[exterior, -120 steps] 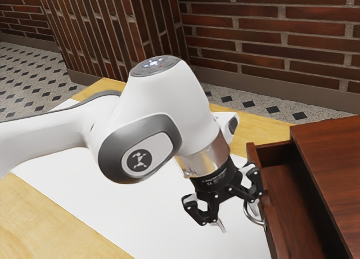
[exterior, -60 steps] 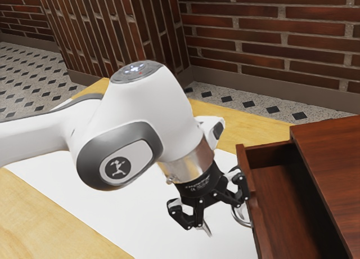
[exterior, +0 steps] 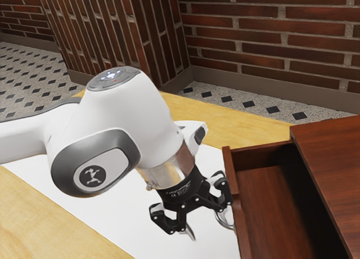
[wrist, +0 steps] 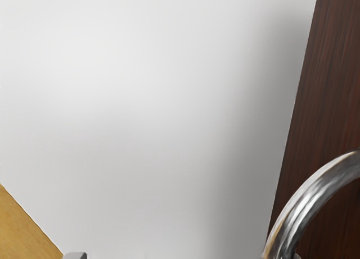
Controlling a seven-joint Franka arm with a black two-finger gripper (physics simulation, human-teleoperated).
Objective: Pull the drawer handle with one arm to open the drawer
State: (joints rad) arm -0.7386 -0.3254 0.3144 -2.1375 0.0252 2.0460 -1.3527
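1. A white Franka arm (exterior: pixel 112 141) reaches in from the exterior view's left over a light wooden table (exterior: pixel 34 231). A white sheet (exterior: pixel 95 214) covers much of the table.
2. Its black two-finger hand (exterior: pixel 203 220) points down, just above the white sheet and just beside the front of a drawer.
3. The hand is released. Its two fingers stand visibly apart and do not clamp anything from both sides.
4. The drawer (exterior: pixel 264 202) is dark reddish wood and stands open, drawn out from a matching cabinet (exterior: pixel 332 163) at the exterior view's right. Its hollow inside can be seen.
5. The drawer handle (exterior: pixel 226 222) is a curved silver bar on the drawer's front panel, by the finger nearest the drawer. Whether finger and handle touch cannot be told.
6. In the wrist view, the drawer handle (wrist: pixel 315 208) arcs in close to the camera, in front of the dark front panel (wrist: pixel 329 101). The white sheet (wrist: pixel 140 101) lies beyond, with a corner of the table (wrist: pixel 19 231).
7. A red brick wall (exterior: pixel 270 34) and a patterned tile floor (exterior: pixel 34 79) lie behind the table.
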